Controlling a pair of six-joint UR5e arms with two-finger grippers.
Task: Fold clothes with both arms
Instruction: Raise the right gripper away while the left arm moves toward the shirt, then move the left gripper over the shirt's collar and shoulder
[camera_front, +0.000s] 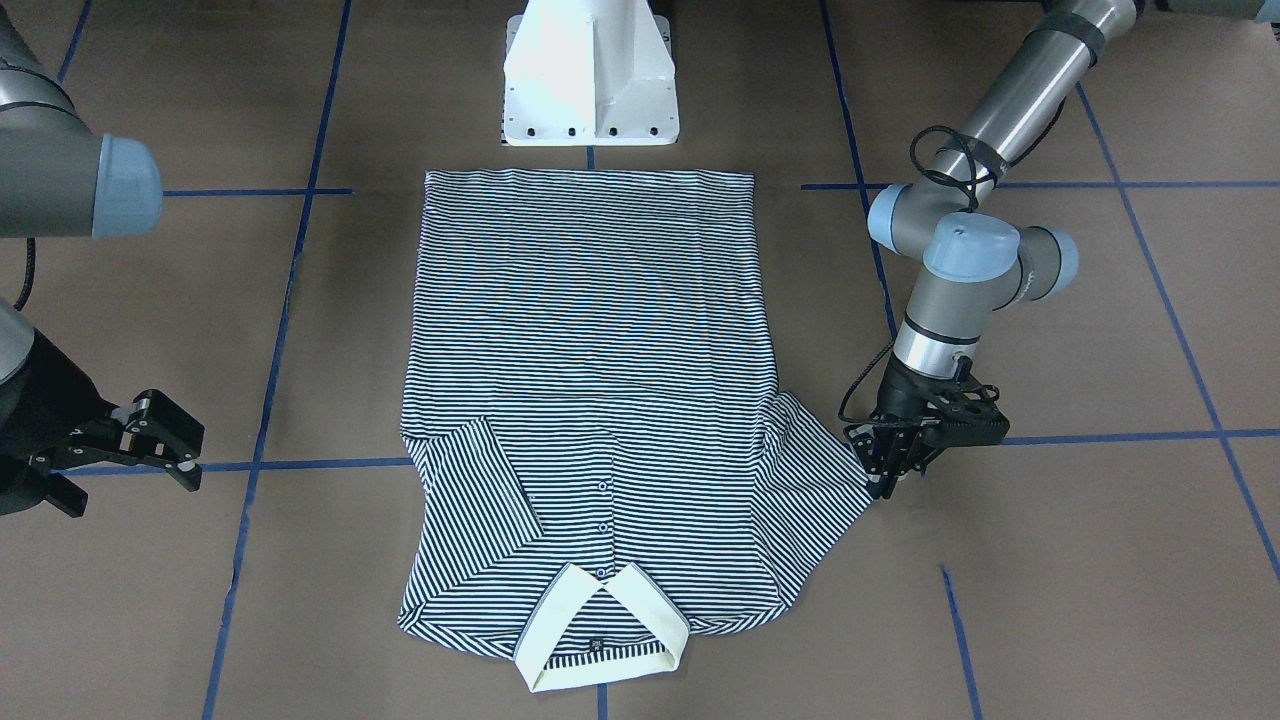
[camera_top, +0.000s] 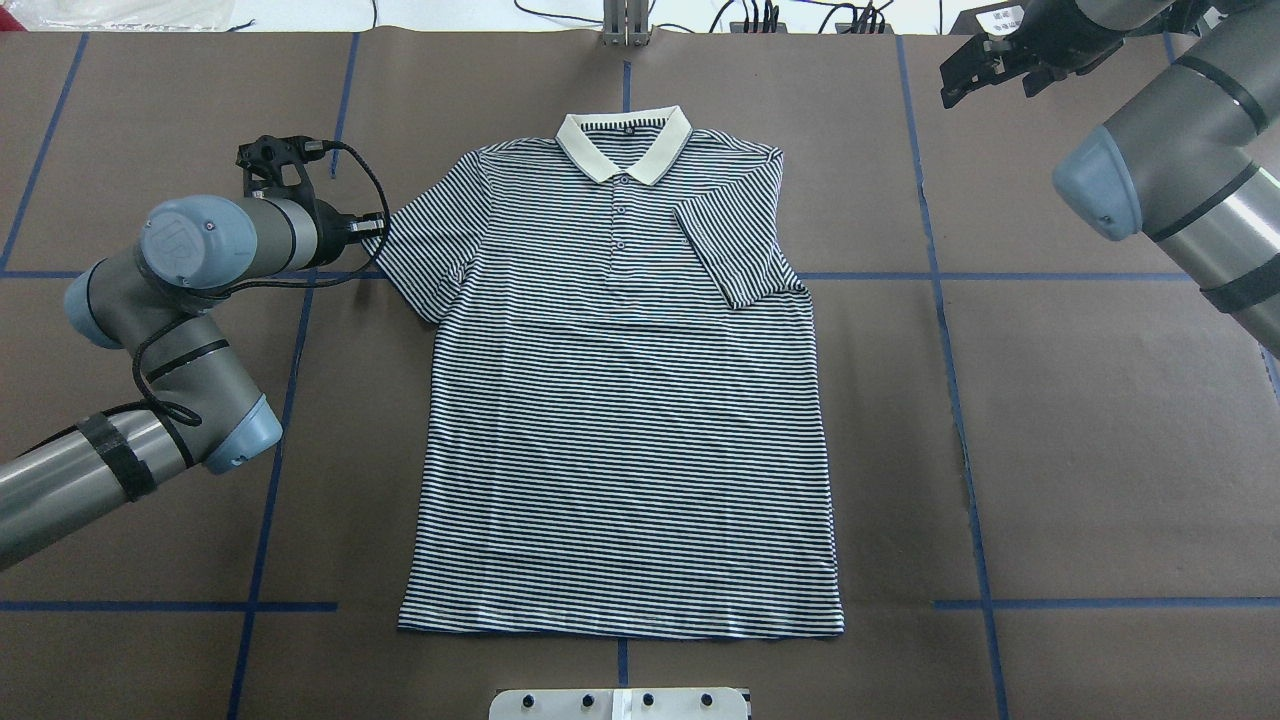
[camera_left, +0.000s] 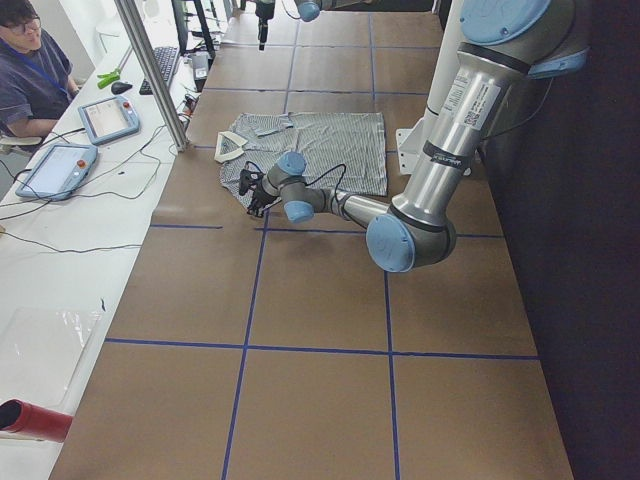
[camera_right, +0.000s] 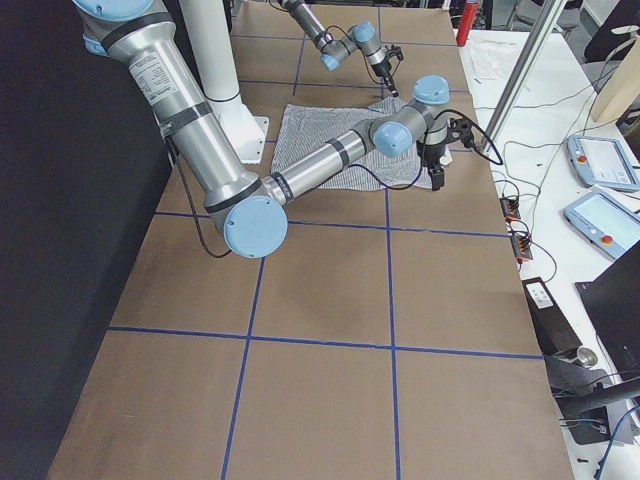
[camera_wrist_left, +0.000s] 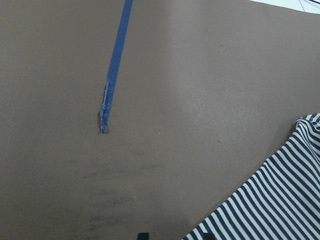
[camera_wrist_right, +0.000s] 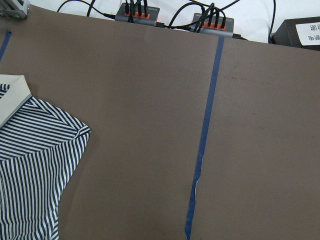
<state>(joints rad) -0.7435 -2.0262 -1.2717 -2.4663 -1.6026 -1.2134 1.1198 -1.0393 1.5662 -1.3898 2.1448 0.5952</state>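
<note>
Note white pedestal base (camera_front: 590, 80) just past the hem of the polo shirt (camera_front: 590, 380), blue tape lines (camera_front: 288, 300) gridding the brown worktop (camera_front: 1050, 580), and cable hubs with orange plugs (camera_wrist_right: 135, 11) along the far edge beyond the collar (camera_top: 585, 148). See, in the left side view, a person (camera_left: 30, 75) seated at a white bench with tablet-like pendants (camera_left: 108, 118), a slanted metal post (camera_left: 150, 70), and a red cylinder (camera_left: 30, 420) cut off at the lower corner. Find shirt flat, face up, mid-worktop, hem toward the robot, collar away; right-hand sleeve (camera_top: 735, 250) folded in, covering that side of the chest; left-hand sleeve (camera_top: 415, 260) spread out. Locate left pincer (camera_front: 885, 470) pointing down at the tip of the spread sleeve, masked in the overhead view by its own wrist (camera_top: 290, 230) and cable. Cannot tell whether cloth is pinched or merely touched; wrist camera gives only stripes at one corner. Find right pincer (camera_front: 155, 447) raised, well apart from the shirt, fingers spread, nothing between them.
</note>
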